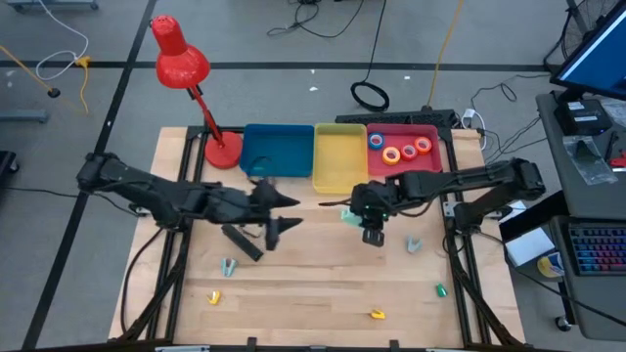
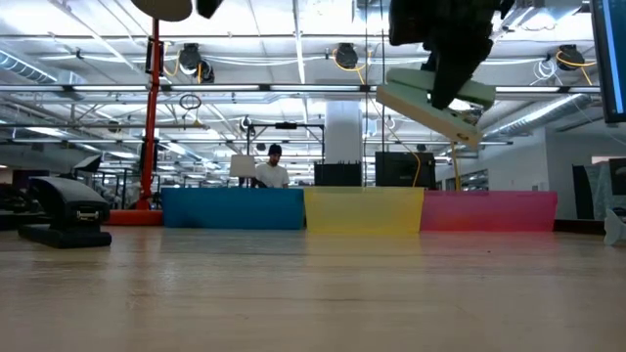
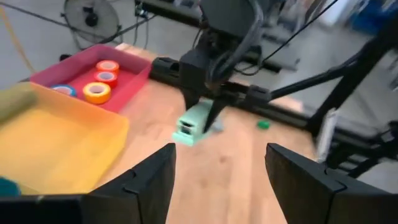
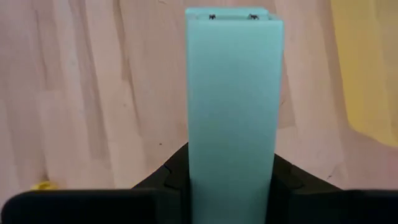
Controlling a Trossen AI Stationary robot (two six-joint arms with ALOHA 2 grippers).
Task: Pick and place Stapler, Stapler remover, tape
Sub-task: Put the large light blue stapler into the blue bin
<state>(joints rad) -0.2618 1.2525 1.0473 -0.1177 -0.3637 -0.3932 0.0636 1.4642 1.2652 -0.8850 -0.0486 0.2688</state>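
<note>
Stapler point(image 4: 233, 112) in pale mint green is clamped between the fingers of the right gripper point(image 1: 373, 233), which is closed on its rear end. A long, box-shaped body with a flat top is seen in the right wrist view, with two small dark marks at its far end. In the low view the stapler point(image 2: 435, 106) is held well above the table point(image 2: 313, 293), tilted, with a lighter base plate showing beneath the green body. From above, it is placed over the middle of the table, just in front of the yellow bin point(image 1: 338, 156).

The left gripper point(image 1: 282, 217) is seen with its fingers spread wide and nothing between them; it is positioned over the table's middle, in front of the blue bin point(image 1: 278, 150). A black stapler point(image 1: 242, 241) is lying on the table just beside it.

Four tape rolls point(image 1: 400, 149), orange, red, blue and yellow, are gathered in the red bin point(image 1: 430, 164) near the far right corner. The three bins are lined up along the far edge, with a red desk lamp point(image 1: 182, 68) standing at their left end. Small grey claw-shaped pieces point(image 1: 415, 244) and a few yellow and green bits are scattered toward the near edge.
</note>
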